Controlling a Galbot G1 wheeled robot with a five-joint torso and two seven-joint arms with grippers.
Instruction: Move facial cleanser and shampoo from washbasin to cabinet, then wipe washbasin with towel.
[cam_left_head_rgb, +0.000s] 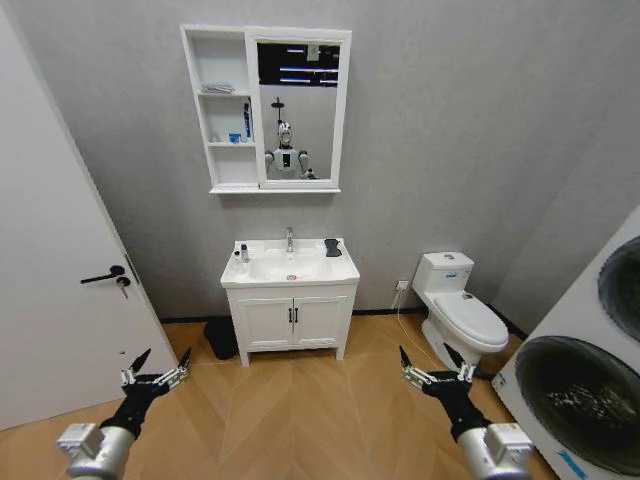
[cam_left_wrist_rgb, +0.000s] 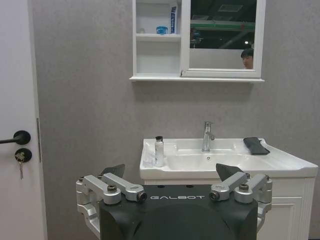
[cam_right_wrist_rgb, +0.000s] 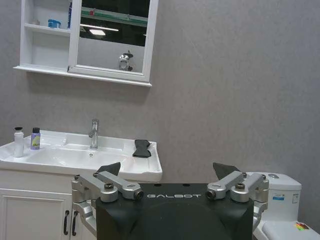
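The white washbasin (cam_left_head_rgb: 262, 277) stands against the far wall, well ahead of both arms. Two small bottles (cam_left_head_rgb: 243, 254) stand on its left rim: a clear one with a black cap (cam_right_wrist_rgb: 19, 142) and a shorter dark-capped one (cam_right_wrist_rgb: 35, 139). I cannot tell which is the facial cleanser and which the shampoo. The dark towel (cam_left_head_rgb: 332, 247) lies on the right rim. The white cabinet (cam_left_head_rgb: 225, 110) with open shelves and a mirror hangs above. My left gripper (cam_left_head_rgb: 157, 367) and right gripper (cam_left_head_rgb: 433, 365) are held up level, pointing forward, both open and holding nothing.
A white door (cam_left_head_rgb: 50, 300) stands on the left and a toilet (cam_left_head_rgb: 460, 310) right of the two-door vanity (cam_left_head_rgb: 292, 320). Washing machines (cam_left_head_rgb: 590, 380) fill the near right. A dark bin (cam_left_head_rgb: 222, 338) sits left of the vanity. Wooden floor stretches between me and the basin.
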